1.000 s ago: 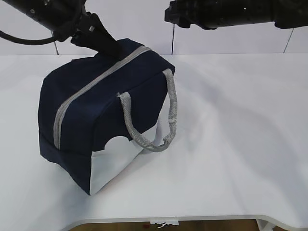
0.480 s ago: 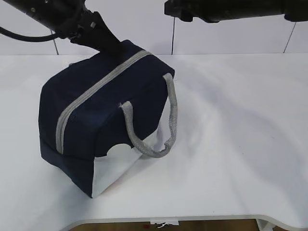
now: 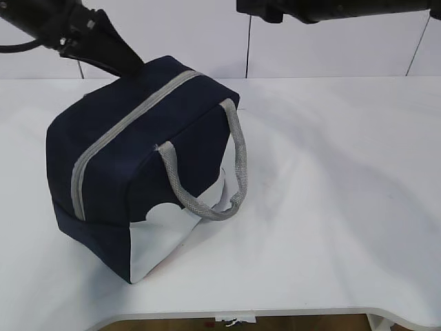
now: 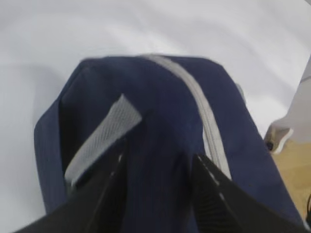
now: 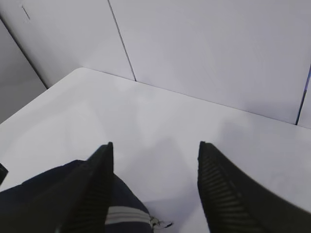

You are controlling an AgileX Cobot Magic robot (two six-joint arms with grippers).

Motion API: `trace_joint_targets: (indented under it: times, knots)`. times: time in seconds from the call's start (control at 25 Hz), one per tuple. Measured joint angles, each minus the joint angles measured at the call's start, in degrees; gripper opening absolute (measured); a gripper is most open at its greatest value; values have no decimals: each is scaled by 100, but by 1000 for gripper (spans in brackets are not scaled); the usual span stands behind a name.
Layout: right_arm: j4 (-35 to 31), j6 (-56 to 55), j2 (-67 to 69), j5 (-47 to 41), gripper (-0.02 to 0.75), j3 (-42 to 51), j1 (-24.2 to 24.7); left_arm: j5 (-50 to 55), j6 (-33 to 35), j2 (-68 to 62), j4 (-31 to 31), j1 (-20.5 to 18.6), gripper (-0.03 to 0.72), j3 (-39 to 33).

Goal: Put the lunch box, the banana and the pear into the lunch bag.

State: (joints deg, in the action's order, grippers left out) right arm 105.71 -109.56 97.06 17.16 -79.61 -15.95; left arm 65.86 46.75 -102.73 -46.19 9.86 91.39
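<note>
The navy lunch bag [image 3: 138, 158] stands on the white table, its grey zipper [image 3: 124, 124] shut along the top and a grey handle [image 3: 234, 165] hanging over its white side panel. My left gripper [image 3: 127, 62] is at the bag's back top edge. In the left wrist view it [image 4: 159, 150] is open, its fingers spread just over the navy fabric [image 4: 165, 107] beside a grey handle strap [image 4: 104, 136]. My right gripper [image 5: 155, 145] hangs open high above the table, with one corner of the bag [image 5: 124, 199] below it. The lunch box, banana and pear are out of view.
White table [image 3: 331, 207] runs wide to the right of the bag, and its front edge [image 3: 275, 314] is near. White wall panels [image 3: 193, 34] rise behind. My right arm [image 3: 331, 8] stretches along the top of the exterior view.
My left gripper has opened and moved level to the left, letting go of the bag's top. The bag has dropped level and shifted slightly left. The right arm has risen a little.
</note>
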Motion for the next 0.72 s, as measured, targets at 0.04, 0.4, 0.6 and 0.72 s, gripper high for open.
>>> trace_joint_targets:
  times: [0.04, 0.4, 0.6, 0.72]
  knots:
    - [0, 24, -61, 12, 420, 74, 0, 144, -44, 49, 81, -42, 333, 0]
    - [12, 36, -638, 134, 420, 561, 0, 404, -1060, 604, 1307, -212, 335, 0]
    - [12, 47, -1089, 191, 420, 935, 0, 471, -2203, 1132, 2478, -212, 319, -16]
    - [12, 47, -1415, 251, 421, 1197, 0, 528, -2576, 1555, 2936, -212, 297, -62]
